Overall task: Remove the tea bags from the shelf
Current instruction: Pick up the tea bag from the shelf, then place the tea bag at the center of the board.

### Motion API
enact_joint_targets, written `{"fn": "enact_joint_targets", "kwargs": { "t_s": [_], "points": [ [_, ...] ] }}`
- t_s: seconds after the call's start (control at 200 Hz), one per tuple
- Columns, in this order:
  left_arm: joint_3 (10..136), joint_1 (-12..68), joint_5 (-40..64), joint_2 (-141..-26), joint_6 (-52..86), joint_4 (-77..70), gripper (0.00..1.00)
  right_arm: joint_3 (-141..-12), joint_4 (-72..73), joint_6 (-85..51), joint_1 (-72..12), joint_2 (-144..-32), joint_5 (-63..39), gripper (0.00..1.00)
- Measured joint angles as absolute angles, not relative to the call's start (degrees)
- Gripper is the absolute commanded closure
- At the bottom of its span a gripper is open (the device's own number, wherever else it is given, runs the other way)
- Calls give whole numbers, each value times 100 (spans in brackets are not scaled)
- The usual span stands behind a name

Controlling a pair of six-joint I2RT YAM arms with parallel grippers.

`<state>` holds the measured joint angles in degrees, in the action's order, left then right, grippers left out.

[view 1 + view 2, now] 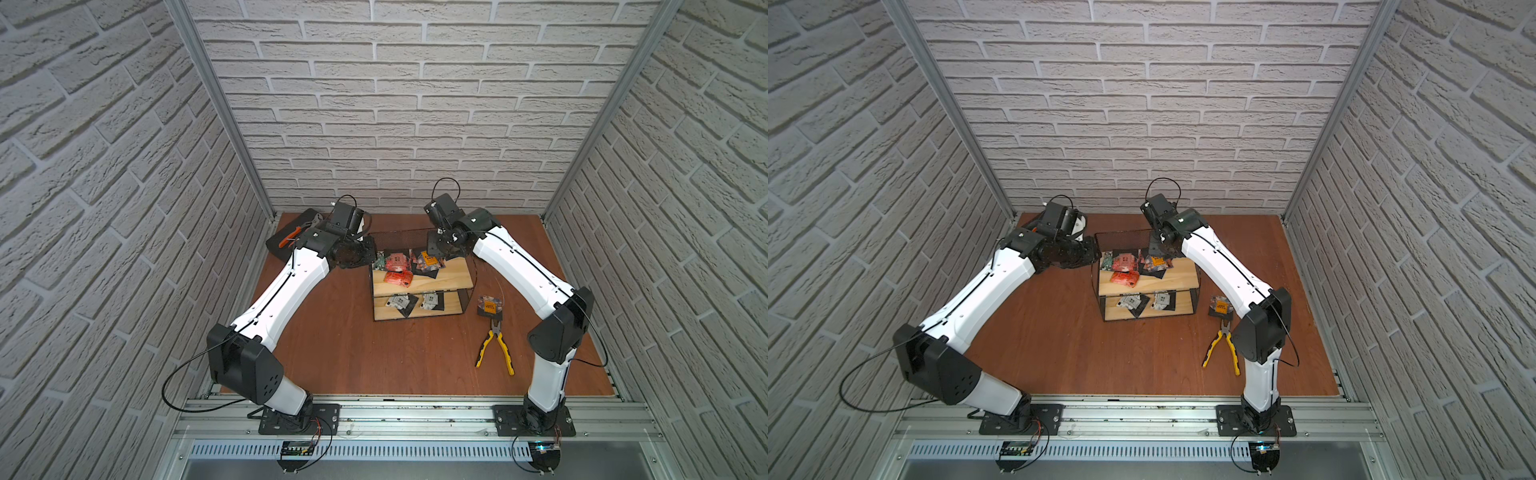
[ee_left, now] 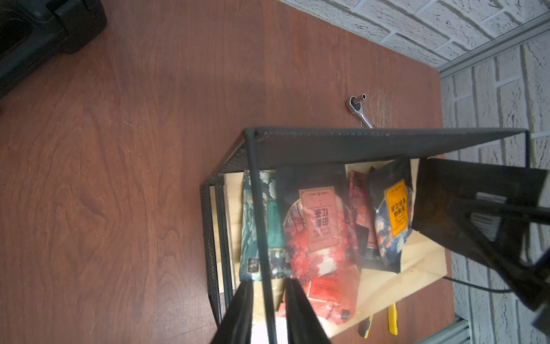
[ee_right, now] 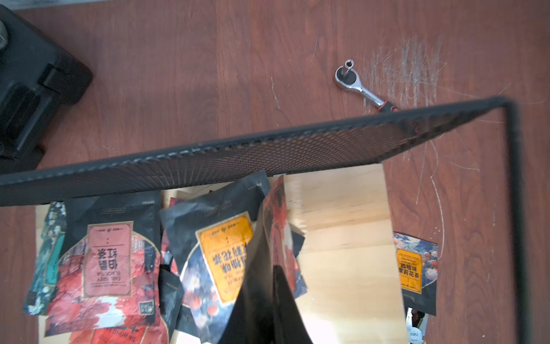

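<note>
right claw (image 3: pixel 269 262) pinching red tea bag (image 3: pixel 276 214) | left claw (image 2: pixel 268 286) narrowly apart | pink label (image 3: pixel 108 259) reads EARL GREY

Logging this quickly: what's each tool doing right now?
Left tool: open, straddling a shelf frame bar.
Right tool: shut on a red tea bag.

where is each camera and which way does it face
Both top views: high over the front rail, looking down at the table; both arms show.
Left wrist: on the left arm, facing the shelf; left gripper shows.
Right wrist: over the shelf's top board; right gripper shows.
Shared: both wrist views show the ratchet.
</note>
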<state>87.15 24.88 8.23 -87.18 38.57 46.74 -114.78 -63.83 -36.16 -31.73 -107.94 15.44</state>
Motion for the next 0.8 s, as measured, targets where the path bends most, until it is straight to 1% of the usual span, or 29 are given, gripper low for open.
{"fn": "enact_joint_targets", "kwargs": {
  "t_s": [0.31,0.52,0.6,0.67,0.805],
  "points": [
    [8715,2488,821,-8718,3852,4676,76,-11441,-6377,-3507,-3216,-10121,1767,97],
    [8715,2488,821,-8718,3828,4676,76,-11118,-6335,-3374,-3111,-9334,2217,98],
    [8715,2488,821,-8718,3813,4678,76,-11002,-6287,-3354,-2840,-8980,2263,97],
    [8715,2488,821,-8720,3811,4678,76,-10691,-6206,-3347,-2418,-8613,2257,97],
    [8718,2488,821,-8742,3809,4681,76,-9553,-6047,-3345,-1393,-8005,2132,97]
  ]
}}
